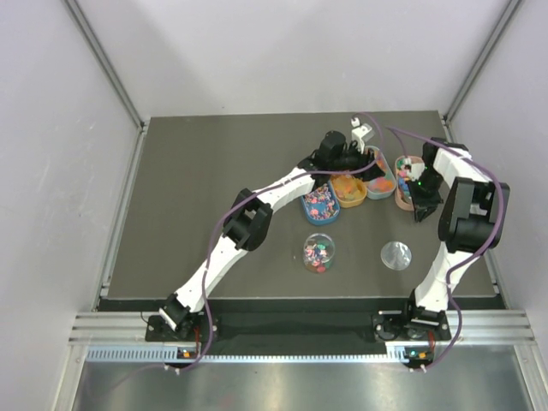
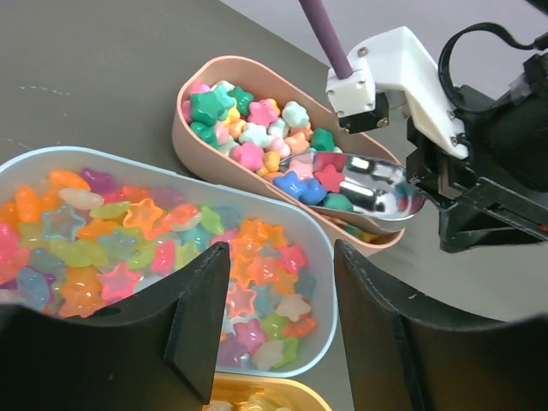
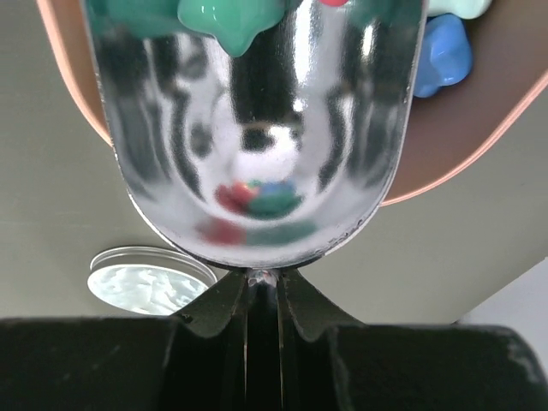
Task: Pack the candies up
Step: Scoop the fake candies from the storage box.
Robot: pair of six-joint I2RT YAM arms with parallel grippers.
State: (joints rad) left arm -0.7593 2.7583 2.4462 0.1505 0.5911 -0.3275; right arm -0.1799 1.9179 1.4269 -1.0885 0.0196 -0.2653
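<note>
A dark table held oval trays right of centre, well apart from its left and near edges, the pink tray near the right edge and a pale blue tray just beside it. Nearer the arms sat a clear round tub and a clear lid, apart from each other. The left gripper hovered over the pale blue tray, fingers spread, while the right gripper was clamped on a metal scoop lying among star-shaped candies in the pink tray.
</note>
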